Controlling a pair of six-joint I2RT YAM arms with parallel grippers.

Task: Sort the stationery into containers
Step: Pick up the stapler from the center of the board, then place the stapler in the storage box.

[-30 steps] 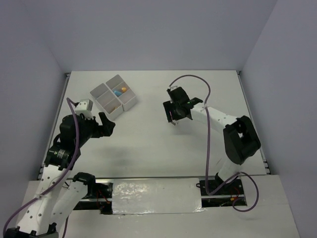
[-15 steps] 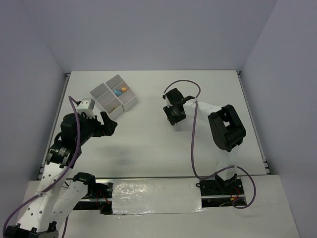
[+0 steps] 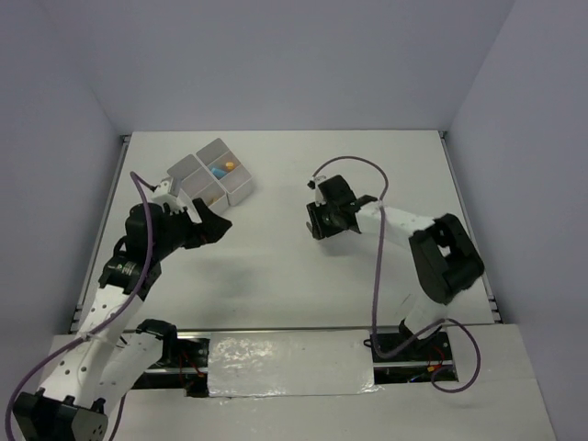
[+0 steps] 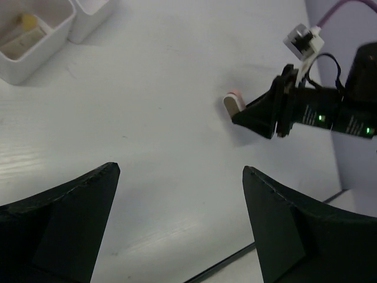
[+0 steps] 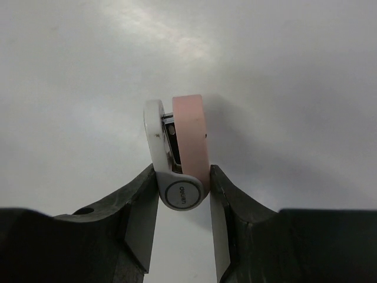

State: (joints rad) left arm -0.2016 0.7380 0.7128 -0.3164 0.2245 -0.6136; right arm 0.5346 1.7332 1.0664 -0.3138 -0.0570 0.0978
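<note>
Right hand grips the pink-and-white stationery piece by its near end just above the bench — contact shows only in its wrist view; left hand gapes open.

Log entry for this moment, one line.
right pincer: gripping pink-white item just above table | left pincer: open, empty

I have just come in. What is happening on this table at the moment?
Two robot arms are sorting stationery into a white container block. The right gripper has its fingers pressed against both sides of a pink and white item just above the table, well apart from the block. The left gripper hangs open and empty near the block. Some compartments already hold small items.
</note>
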